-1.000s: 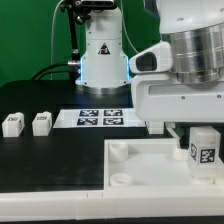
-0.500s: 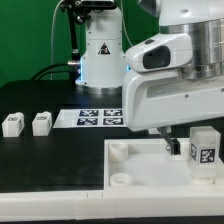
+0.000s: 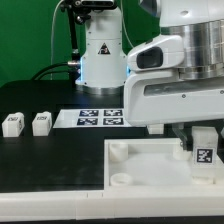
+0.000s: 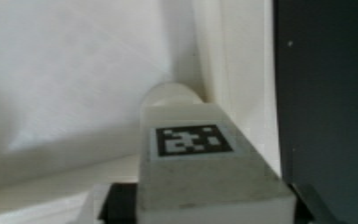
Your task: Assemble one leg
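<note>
White loose legs (image 3: pixel 12 124) (image 3: pixel 41 122) count two; fingers (image 4: pixel 123 205) clamp a third leg (image 3: pixel 204 150).

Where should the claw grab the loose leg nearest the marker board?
From straight above, closing across its two side faces: the loose leg sits alone on the table, blank face towards the exterior camera, with gaps to its neighbour and the marker board on either side. The claw holds another leg.
</note>
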`<state>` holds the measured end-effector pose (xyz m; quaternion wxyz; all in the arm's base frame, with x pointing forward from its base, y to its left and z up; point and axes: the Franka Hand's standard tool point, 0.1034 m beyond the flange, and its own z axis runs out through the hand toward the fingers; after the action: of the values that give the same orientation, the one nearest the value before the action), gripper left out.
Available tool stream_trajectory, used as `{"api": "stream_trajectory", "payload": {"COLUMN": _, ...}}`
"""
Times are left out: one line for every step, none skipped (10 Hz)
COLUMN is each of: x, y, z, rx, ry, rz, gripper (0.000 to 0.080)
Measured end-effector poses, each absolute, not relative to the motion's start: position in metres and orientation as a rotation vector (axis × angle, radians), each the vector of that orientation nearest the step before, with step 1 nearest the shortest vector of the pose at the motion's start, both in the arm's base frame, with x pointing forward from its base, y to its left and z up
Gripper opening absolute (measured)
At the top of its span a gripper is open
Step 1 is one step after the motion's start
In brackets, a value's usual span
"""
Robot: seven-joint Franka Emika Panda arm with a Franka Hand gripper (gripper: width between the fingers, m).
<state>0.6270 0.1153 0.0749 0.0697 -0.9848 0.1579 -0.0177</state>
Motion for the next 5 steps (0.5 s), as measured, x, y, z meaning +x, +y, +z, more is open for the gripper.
{"api": "stream_trajectory", "payload": {"x": 0.6271, "y": 0.1148, "z": 0.0749, "rx": -2.934, "ry": 0.626, "rz": -0.043, "gripper": 0.0294}}
{"api": "stream_trajectory", "payload": {"x": 0.6277, "y": 0.1145, "z": 0.075, "rx": -2.868, "ry": 0.87, "rz": -0.028, "gripper": 0.0294}}
{"api": "stream_trajectory", "payload": {"x": 0.6284, "y": 0.1134, "z": 0.074, "rx": -2.744, "ry": 1.192, "rz": -0.013, "gripper": 0.0294}}
{"api": "stream_trajectory", "payload": {"x": 0.6286, "y": 0.1115, "z": 0.0732, "rx": -2.577, "ry": 1.498, "rz": 0.009, "gripper": 0.0294}}
{"api": "stream_trajectory", "payload": {"x": 0.6288, "y": 0.1103, "z": 0.0729, "rx": -2.415, "ry": 1.712, "rz": 0.046, "gripper": 0.0294}}
